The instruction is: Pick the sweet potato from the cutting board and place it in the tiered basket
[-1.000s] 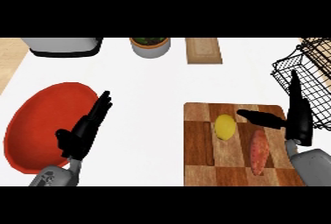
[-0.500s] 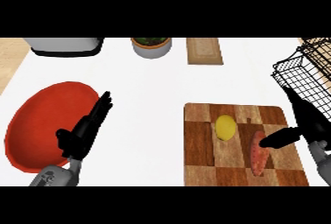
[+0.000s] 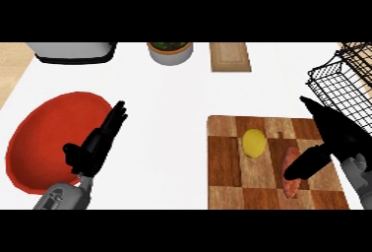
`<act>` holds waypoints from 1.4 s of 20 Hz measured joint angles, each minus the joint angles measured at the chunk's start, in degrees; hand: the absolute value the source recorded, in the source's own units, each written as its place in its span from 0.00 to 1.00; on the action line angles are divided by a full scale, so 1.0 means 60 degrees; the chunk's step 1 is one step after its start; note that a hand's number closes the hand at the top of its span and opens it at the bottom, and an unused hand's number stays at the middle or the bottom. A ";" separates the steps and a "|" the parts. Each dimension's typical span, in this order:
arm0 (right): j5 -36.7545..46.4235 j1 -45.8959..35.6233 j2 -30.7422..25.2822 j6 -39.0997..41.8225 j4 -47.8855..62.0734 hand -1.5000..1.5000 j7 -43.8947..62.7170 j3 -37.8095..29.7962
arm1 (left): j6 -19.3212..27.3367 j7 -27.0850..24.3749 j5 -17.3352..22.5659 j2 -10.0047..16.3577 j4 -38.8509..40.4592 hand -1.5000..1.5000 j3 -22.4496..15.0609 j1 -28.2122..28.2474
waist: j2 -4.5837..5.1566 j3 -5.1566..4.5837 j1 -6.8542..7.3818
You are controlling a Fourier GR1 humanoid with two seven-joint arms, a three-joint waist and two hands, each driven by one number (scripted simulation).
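A reddish-brown sweet potato (image 3: 291,188) lies on the right half of the checkered wooden cutting board (image 3: 227,187), beside a yellow lemon (image 3: 253,142). My right hand (image 3: 335,132) hovers over the board's right edge. Its fingers are straight and point up-left, and its thumb (image 3: 306,164) slants down across the middle of the sweet potato, hiding that part. The fingers are not curled round it. The black wire tiered basket (image 3: 341,81) stands at the upper right, just beyond the fingertips. My left hand (image 3: 93,145) rests open at the left, over the red plate's edge.
A large red plate (image 3: 38,142) fills the left side. Along the back edge are a grey appliance (image 3: 73,51), a grey pot of greenery (image 3: 170,52) and a small wooden block (image 3: 230,56). White counter lies between plate and board.
My right hand has come lower over the board's right side and its thumb now lies across the sweet potato. The sweet potato, lemon and left hand have not moved.
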 measured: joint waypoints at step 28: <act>0.1863 0.2013 0.1068 -0.0319 0.1319 0.00 0.0134 0.0310 | -0.0182 0.0240 -0.0233 -0.0172 -0.0138 0.50 0.0342 0.0045 | 0.0041 0.0045 -0.0029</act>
